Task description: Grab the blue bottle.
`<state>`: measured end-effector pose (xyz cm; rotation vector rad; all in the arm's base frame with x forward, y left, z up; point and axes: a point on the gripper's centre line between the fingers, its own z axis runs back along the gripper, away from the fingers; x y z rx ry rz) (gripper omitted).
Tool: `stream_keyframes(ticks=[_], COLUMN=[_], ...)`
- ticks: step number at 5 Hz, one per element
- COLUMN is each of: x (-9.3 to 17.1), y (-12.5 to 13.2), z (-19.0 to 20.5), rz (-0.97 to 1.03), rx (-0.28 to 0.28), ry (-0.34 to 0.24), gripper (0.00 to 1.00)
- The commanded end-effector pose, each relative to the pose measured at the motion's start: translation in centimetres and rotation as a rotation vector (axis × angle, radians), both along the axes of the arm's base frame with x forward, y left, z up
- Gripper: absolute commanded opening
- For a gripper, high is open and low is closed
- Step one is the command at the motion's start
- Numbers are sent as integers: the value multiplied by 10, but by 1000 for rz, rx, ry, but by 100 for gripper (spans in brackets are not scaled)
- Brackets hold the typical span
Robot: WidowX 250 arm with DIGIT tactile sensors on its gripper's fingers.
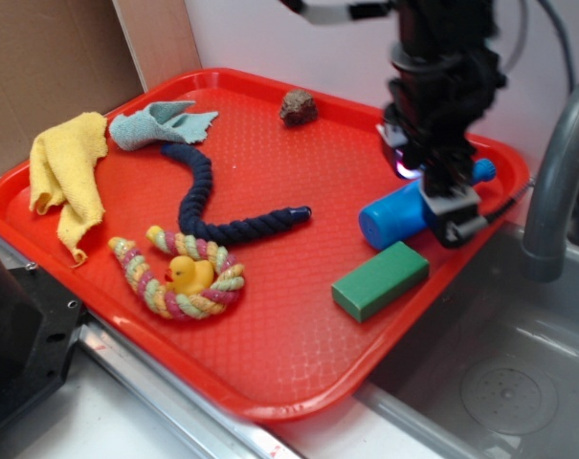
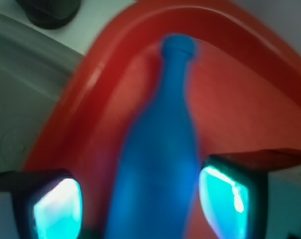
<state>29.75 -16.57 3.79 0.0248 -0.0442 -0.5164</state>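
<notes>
Pincer (image 2: 140,201) straddles blue bottle (image 2: 162,149) lying on red tray (image 1: 270,363).

No text, label, brand, number or sign can be read in either view.

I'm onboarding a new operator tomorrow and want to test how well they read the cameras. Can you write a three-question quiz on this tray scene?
1. True or false: the blue bottle lies between the fingers of the gripper.
2. Which object lies nearest the bottle on the red tray? A) rubber duck B) green block C) yellow cloth
3. Fill in: the duck sits inside a curled, multicoloured ____.

Key: 1. True; the wrist view shows a finger on each side of the body, with gaps visible. 2. B. 3. rope.
</notes>
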Motion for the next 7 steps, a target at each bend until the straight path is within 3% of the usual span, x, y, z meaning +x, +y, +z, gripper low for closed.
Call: stream_keyframes(ticks=[1,2,3,4,5,6,7], x=[-17,-28,-41,-41,-41,-30,-15], y=[45,67,70,65,52,46,40], z=[-4,2,13,38,88,100,67], rz=[83,97,138,118,81,-5,-59], rx=[-86,-94,-98,-45,-20,-29,-23], ry=[77,98,71,23,-88,-83,-29], gripper=[100,100,0,0,0,100,100])
